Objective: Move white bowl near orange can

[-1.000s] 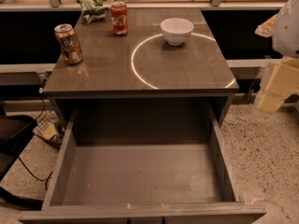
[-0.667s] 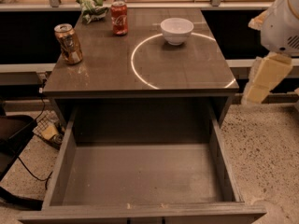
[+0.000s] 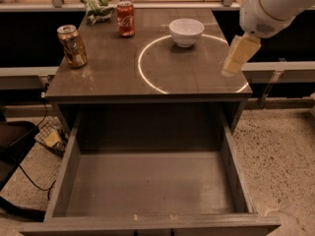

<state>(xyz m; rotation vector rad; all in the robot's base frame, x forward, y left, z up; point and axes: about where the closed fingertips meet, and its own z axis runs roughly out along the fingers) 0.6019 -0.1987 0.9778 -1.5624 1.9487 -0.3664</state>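
Observation:
The white bowl (image 3: pixel 186 32) stands upright on the grey table top (image 3: pixel 113 73), at the far right inside a ring of light. The orange can (image 3: pixel 72 45) stands upright near the table's left edge, well left of the bowl. My gripper (image 3: pixel 236 57) hangs from the white arm (image 3: pixel 273 6) at the upper right. It is above the table's right edge, to the right of the bowl and nearer the camera, and touches nothing.
A red cola can (image 3: pixel 126 18) and a green crumpled bag (image 3: pixel 96 6) stand at the table's far left. A wide drawer (image 3: pixel 150 181) stands open below the table's front edge. Cables and a dark object (image 3: pixel 19 146) lie on the floor at left.
The arm and gripper have moved left and away from the camera, from beside the table to over its right edge. The bowl and both cans have not moved.

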